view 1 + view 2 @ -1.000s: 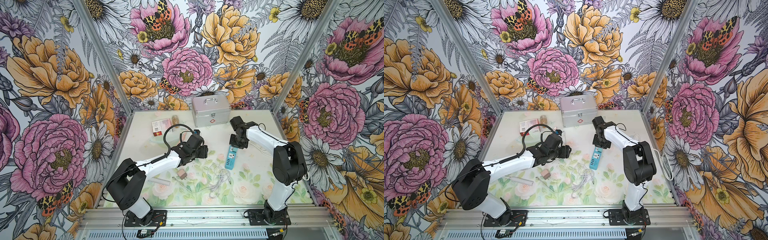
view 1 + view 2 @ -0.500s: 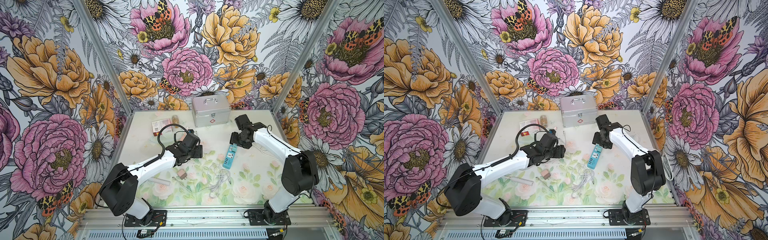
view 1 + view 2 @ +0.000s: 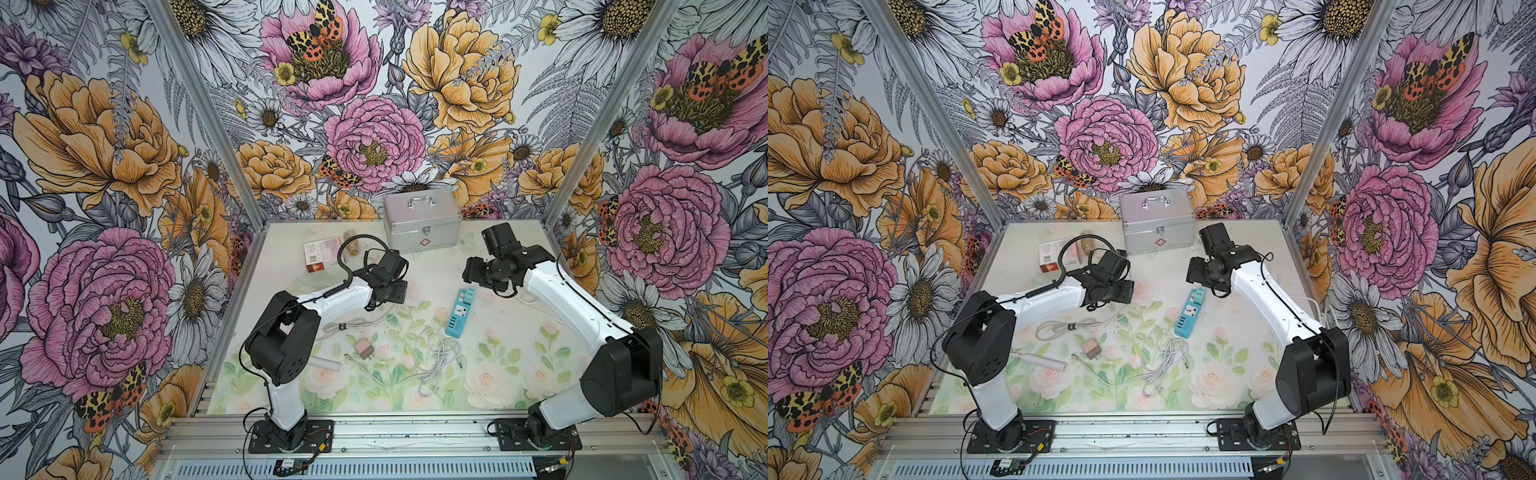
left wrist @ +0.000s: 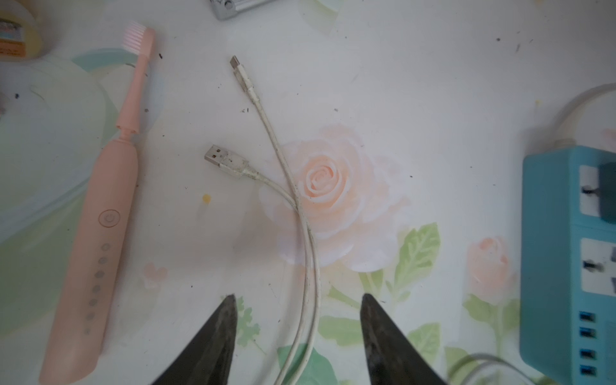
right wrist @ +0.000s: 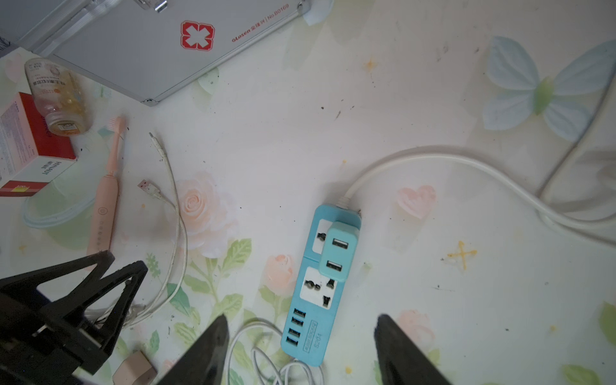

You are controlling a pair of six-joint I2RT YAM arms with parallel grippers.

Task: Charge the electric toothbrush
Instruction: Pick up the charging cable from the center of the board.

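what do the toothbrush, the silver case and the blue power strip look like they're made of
The toothbrush looks like matte pink plastic: smooth moulded body, soft even shading. The silver case is probably aluminium: dull grey sheen on the panels, shiny metal edging and latch. The power strip looks like blue plastic, smooth, with white socket faces.

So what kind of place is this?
Likely a robot test booth, not a home: flower-printed walls box in a table, two arms bolted to a metal rail, toothbrush and power strip laid out.
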